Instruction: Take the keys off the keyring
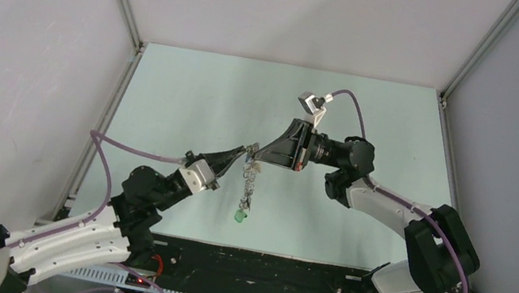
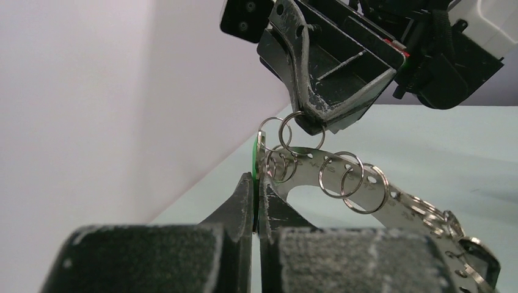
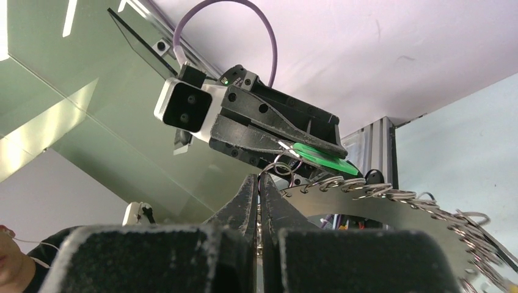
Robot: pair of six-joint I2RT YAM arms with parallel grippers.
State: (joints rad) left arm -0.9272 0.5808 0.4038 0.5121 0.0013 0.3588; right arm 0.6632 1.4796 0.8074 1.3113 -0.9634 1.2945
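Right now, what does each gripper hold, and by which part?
The left gripper pinches the green tag by one end, next to the big flat keyring. The right gripper pinches a small wire ring at that keyring's edge.

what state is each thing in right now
left gripper: shut on green tag
right gripper: shut on small split ring
keyring: held up between both grippers
keys: on the keyring, dangling below the grippers
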